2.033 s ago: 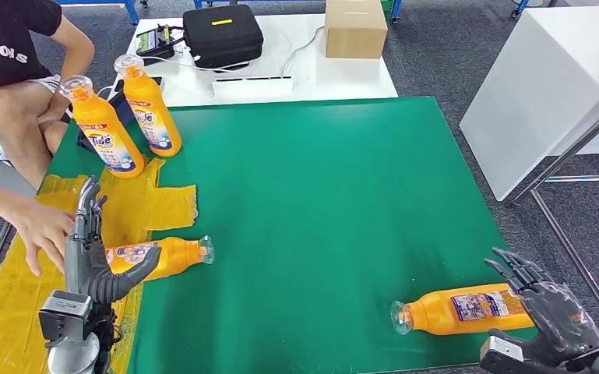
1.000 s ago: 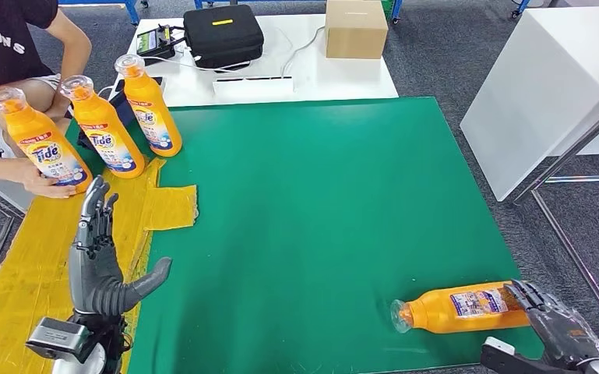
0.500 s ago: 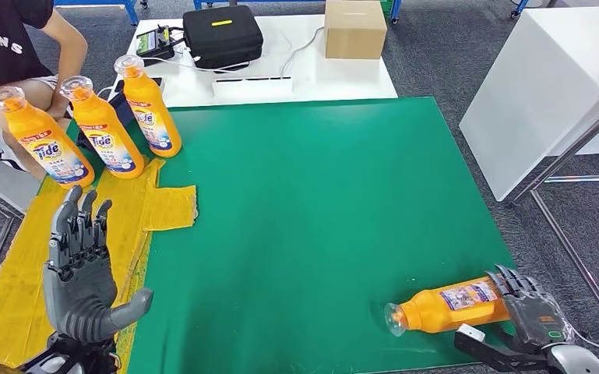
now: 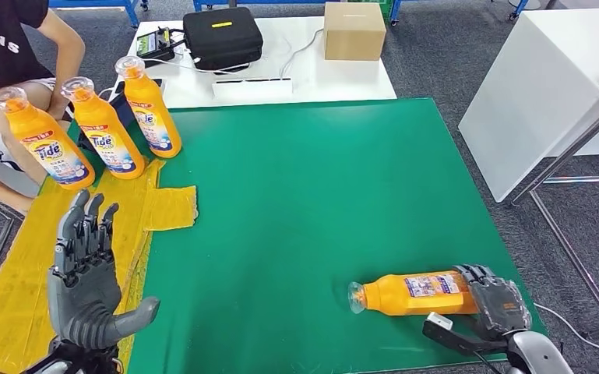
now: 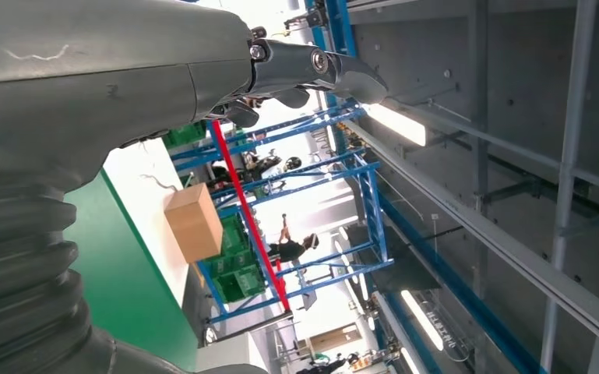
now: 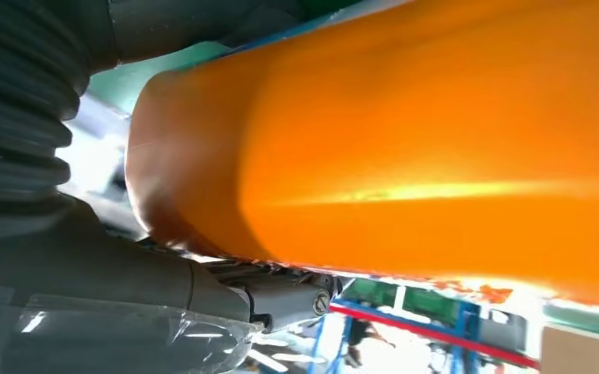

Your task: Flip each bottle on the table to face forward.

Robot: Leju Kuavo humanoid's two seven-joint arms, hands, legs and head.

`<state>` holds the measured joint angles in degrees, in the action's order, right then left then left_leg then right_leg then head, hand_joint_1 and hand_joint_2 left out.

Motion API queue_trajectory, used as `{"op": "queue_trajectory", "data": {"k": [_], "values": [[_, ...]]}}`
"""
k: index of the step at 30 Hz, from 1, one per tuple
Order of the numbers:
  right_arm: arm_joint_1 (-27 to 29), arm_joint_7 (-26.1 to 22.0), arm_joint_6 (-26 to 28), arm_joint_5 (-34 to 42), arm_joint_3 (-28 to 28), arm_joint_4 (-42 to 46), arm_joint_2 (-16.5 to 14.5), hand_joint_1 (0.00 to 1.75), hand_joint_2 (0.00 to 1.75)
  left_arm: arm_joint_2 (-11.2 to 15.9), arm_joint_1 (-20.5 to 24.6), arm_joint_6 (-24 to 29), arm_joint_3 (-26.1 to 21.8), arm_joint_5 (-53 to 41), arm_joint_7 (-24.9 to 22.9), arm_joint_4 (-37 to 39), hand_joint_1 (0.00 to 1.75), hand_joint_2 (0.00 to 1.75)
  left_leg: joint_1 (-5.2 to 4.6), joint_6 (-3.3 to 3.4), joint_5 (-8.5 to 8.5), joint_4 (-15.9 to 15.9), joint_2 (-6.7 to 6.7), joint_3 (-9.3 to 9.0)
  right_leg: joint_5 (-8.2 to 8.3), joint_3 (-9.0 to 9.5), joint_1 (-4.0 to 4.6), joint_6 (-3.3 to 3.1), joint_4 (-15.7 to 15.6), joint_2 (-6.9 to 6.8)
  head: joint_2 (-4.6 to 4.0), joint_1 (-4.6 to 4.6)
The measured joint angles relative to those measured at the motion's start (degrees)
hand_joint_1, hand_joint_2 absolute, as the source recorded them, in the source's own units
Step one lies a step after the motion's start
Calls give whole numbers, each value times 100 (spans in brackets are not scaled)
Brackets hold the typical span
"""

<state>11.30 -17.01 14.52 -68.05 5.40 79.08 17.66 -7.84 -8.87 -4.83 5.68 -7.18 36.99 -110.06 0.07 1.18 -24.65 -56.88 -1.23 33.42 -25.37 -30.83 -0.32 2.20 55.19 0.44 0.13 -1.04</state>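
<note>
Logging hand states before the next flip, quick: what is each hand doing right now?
Left hand: open, fingers spread, holding nothing.
Right hand: holding the base of the orange plastic bottle lying on the green mat.

Bright even light, soft shadows, blurry close-up wrist views

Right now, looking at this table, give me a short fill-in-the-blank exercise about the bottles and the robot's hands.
1. The right hand grips a bottle that lies on its ____.
2. ____ bottles stand upright near the person.
3. The left hand holds ____.
4. The mat is ____.

Missing words: side; three; nothing; green
</note>
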Motion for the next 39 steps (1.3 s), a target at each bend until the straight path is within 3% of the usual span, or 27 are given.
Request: {"op": "queue_trajectory", "data": {"k": [6, 10, 13, 22, 29, 33, 39], "values": [[-286, -341, 454, 801, 16, 0, -663, 175, 175, 51, 14, -35, 258, -496, -286, 90, 0, 175, 2, -2, 2, 1, -1, 4, 0, -4, 2, 0, 1, 0, 0, -2], [-576, -650, 430, 1989, 118, 0, -1223, 175, 175, 79, 35, -53, 504, -676, -735, 352, 0, 175, 2, -2, 3, 1, 1, 7, 0, -7, 3, -1, 2, 1, 0, -1], [-733, -723, 394, 2345, 144, 0, -1572, 175, 175, 80, 59, -29, 666, -701, -844, 580, 0, 175, 2, -2, 3, 1, -3, 10, -1, -10, 2, -1, 2, -1, 0, -1], [-1121, -1088, -236, 4307, 256, -24, -2573, 175, 175, 83, 377, -396, 1100, -421, -1217, 1390, 0, 175, 2, -2, 4, 1, -2, 17, -1, -13, 2, -1, 2, -1, 0, 1], [-1342, -1109, -643, 4920, 168, -140, -3077, 175, 175, 81, 633, -447, 1327, -291, -1327, 1843, 0, 175, 4, -3, 5, 1, -4, 22, -1, -13, 5, -1, 5, -1, 0, 2], [-1472, -1096, -1040, 5322, -152, -430, -3418, 175, 175, 69, 805, -475, 1351, -17, -1361, 2004, 0, 175, 5, -3, 5, 2, 2, 23, -1, -17, 7, -1, 5, 4, 0, 2], [-1637, -1168, -1114, 5638, -1093, -1087, -3733, 175, 175, 67, 944, -481, 1341, 243, -1419, 2128, 0, 175, 14, -6, 6, 3, -3, 25, -4, -18, 13, -6, 7, 2, 0, 2]]}}
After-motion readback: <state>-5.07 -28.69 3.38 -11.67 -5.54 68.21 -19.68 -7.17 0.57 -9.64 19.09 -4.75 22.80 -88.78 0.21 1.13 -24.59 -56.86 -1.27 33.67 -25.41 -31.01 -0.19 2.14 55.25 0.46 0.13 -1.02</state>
